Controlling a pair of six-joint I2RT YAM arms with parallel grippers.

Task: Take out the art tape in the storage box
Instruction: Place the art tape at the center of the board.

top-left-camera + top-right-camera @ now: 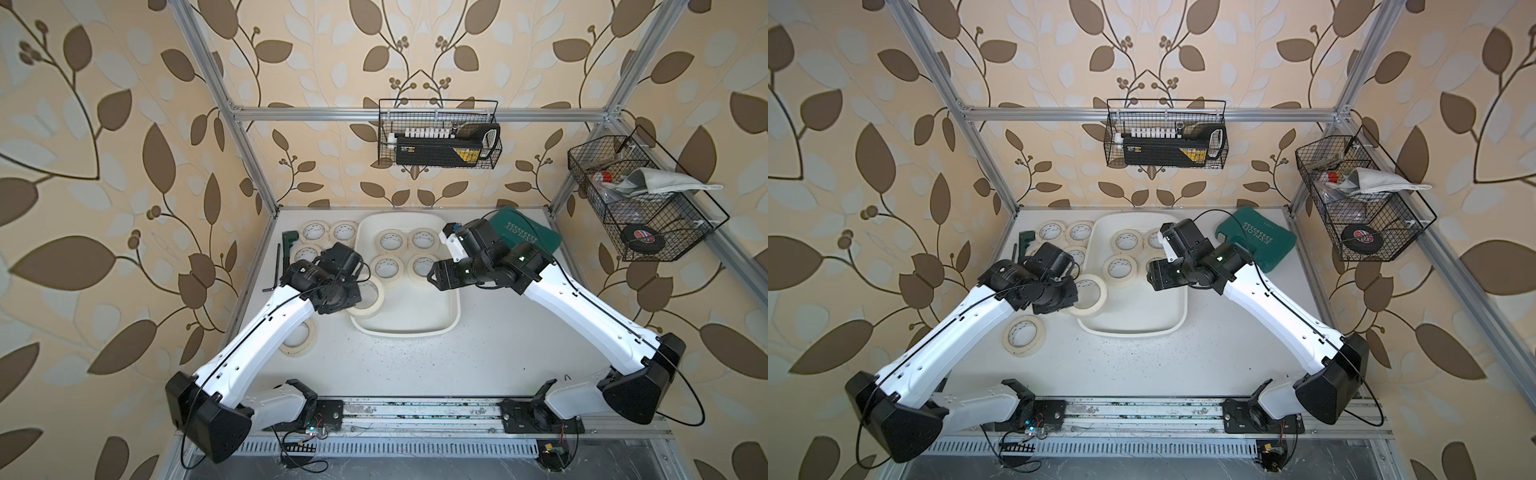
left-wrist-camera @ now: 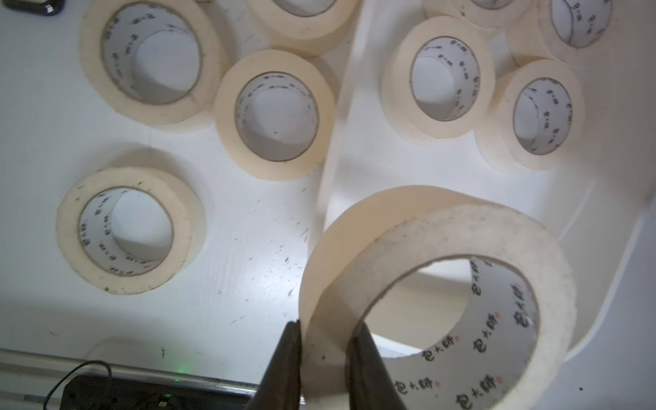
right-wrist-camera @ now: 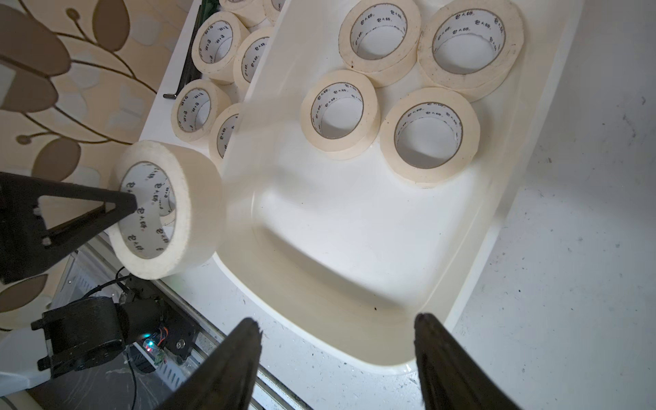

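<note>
While the left gripper is clamped on the wall of one art tape roll, tilted over the storage box left rim with its hole axis slanted, the right gripper is spread and empty. Four rolls are left flat inside, holes upward; several rolls are already laid on the table.

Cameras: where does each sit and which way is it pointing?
Top views: high above the base rail, looking down at the table; left arm and right arm show.
Left wrist: behind the left gripper, facing the held roll; its fingers show.
Right wrist: behind the right gripper, facing the storage box; its fingers show.
Shared: both wrist views see held roll and storage box.
</note>
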